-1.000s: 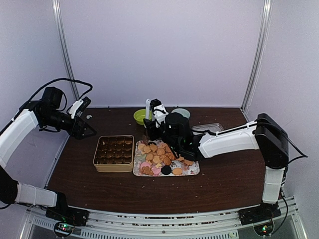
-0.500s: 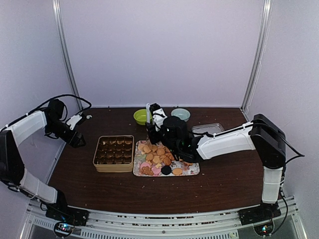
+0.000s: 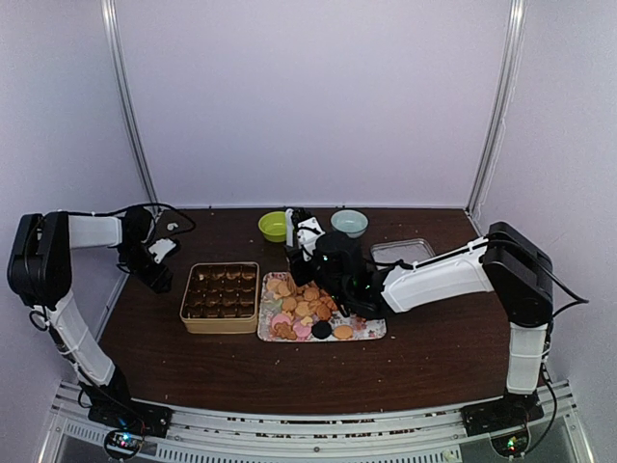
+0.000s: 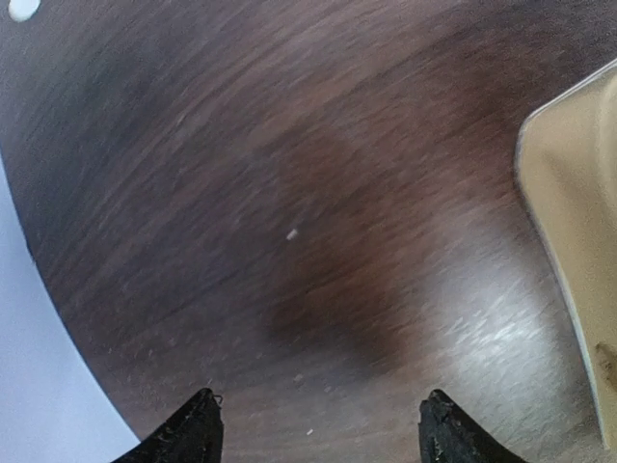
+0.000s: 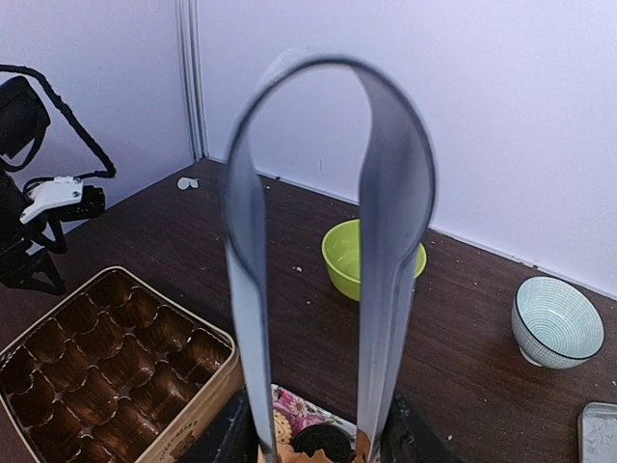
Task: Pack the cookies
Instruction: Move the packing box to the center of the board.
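Zero cookies (image 3: 304,309) in the tin (image 3: 220,324) as far as I can see. Its paper cups (image 5: 116,347) look empty, and the whole pile sits on the flowered tray (image 3: 374,331) just right of it. Packing looks barely begun.

Right gripper (image 5: 313,439) is clamped on the tongs (image 5: 390,193) above the tray. Tong arms are apart and the tips are cut off, so I can't tell if they pinch anything. Left gripper (image 4: 318,434) is spread and holds nothing, over bare table (image 4: 289,193).

No readable writing anywhere.

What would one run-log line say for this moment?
left pincer: open, over table beside tin | right pincer: shut on tongs, over cookies on tray | cups: empty
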